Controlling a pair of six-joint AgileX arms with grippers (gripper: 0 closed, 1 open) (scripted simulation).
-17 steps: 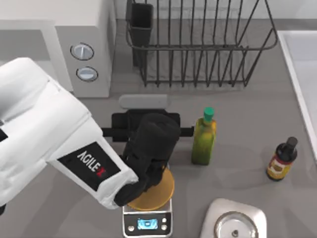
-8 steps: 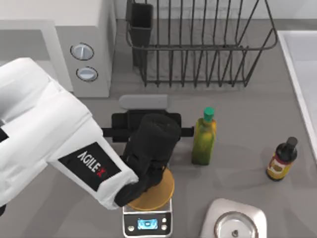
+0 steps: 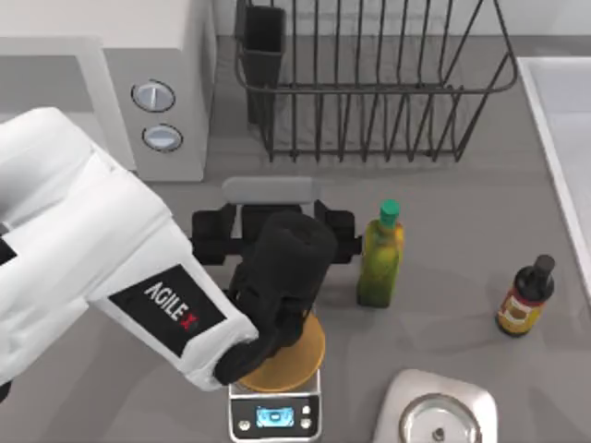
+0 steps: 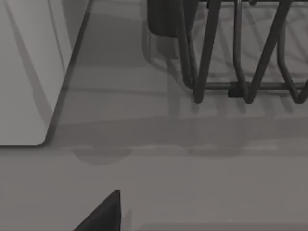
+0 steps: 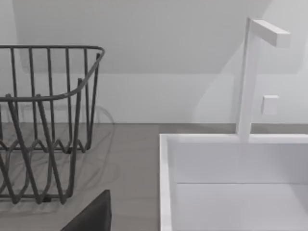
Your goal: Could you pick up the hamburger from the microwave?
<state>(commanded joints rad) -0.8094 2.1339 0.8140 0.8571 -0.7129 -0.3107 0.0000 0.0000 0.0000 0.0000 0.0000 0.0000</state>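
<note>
The microwave (image 3: 162,83) is a boxy white-grey shell with a smooth pale cavity and two round silver-blue knobs (image 3: 153,95) stacked on its front panel. My white left arm crosses in front of its opening, so I cannot tell where the hamburger lies, nor how it stands to the fingers. The left gripper (image 3: 272,223) is matte black and hovers over the grey tabletop (image 3: 462,212), near the microwave's front corner. Its two fingers (image 3: 209,236) are spread wide apart with nothing between them. The pale grey flat bar (image 3: 268,189) with rounded ends is the gripper's own camera. One black wire dish rack (image 3: 369,92) stands at the back with a dark cup-shaped holder at its corner. There are two bottles: a tall olive-green one with a green cap (image 3: 380,258) and a squat dark one with a yellow-red label (image 3: 524,297). One digital scale (image 3: 277,406) carries a flat orange-tan disc under the arm's wrist. The right gripper (image 5: 91,216) is parked facing the white sink (image 5: 166,183).
</note>
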